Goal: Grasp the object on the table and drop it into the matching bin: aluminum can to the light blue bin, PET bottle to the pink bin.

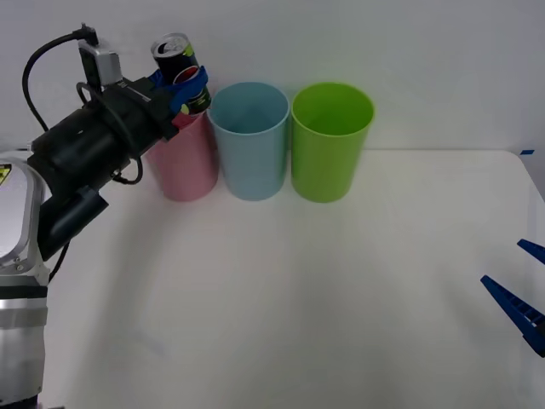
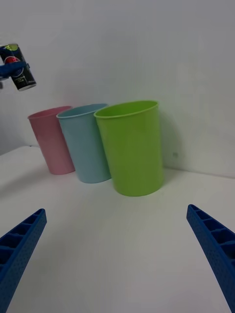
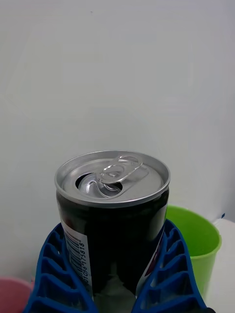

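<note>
So the table (image 1: 341, 290) is a big flat matte white slab, and three tall plastic bins sit in a tight row at its far edge, all round-rimmed and tapering toward the base: pink bin (image 1: 186, 162) on the left, blue bin (image 1: 249, 141) in the middle, green bin (image 1: 330, 141) on the right. They look smooth and a bit glossy.

The left arm is a chunky black thing with cables, reaching up over the pink bin. Its left gripper (image 1: 183, 85) has ribbed blue fingers (image 3: 54, 274) clamped on both sides of the can (image 1: 179, 68), which hangs in the air above the pink bin, tilted, close to the blue one.

The left wrist view gets the shiny silver top, open mouth and pull tab, plus a barcode on the dark body. The right wrist view shows the can from the side, well above the bin rims, with red, white and blue marks.

The right gripper (image 2: 117, 254) sits low at the near right, fingers spread wide, nothing between them.
</note>
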You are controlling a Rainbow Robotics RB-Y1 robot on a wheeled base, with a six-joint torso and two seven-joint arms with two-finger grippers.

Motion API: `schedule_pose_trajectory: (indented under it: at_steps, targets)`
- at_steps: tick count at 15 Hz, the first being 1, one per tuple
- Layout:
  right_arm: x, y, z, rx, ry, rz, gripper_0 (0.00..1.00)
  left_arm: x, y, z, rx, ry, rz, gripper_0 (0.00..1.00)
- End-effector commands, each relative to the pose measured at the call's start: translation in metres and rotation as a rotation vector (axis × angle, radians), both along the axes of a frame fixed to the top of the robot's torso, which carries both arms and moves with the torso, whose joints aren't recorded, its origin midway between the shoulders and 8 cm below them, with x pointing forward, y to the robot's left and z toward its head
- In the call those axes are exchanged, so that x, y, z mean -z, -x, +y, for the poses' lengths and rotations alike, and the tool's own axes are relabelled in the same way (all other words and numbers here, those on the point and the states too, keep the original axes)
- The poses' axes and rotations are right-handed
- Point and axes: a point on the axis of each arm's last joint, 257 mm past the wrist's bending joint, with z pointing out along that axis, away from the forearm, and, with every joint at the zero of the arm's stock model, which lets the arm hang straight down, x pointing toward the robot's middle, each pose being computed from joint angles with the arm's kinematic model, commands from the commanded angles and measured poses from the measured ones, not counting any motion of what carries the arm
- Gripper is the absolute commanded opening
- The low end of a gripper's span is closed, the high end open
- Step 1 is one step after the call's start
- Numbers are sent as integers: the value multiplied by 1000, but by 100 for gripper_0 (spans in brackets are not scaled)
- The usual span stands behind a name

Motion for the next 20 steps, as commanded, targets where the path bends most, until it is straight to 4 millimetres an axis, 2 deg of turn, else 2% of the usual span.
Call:
schedule_pose_trajectory:
  at_steps: [1,6,11,14,20]
  targets:
    - [0,0,0,0,0,0,100,-5,-28,-13,-18,-8,9,0]
    - [0,0,0,0,0,0,100,-9,-71,-33,-39,-43,39,0]
    - [0,0,0,0,0,0,100,-19,-93,-55,-46,-63,47,0]
    - [0,0,0,0,0,0,100,-27,-98,-58,-67,-71,31,0]
    - [0,0,0,0,0,0,100,-26,-101,-63,-88,-82,21,3]
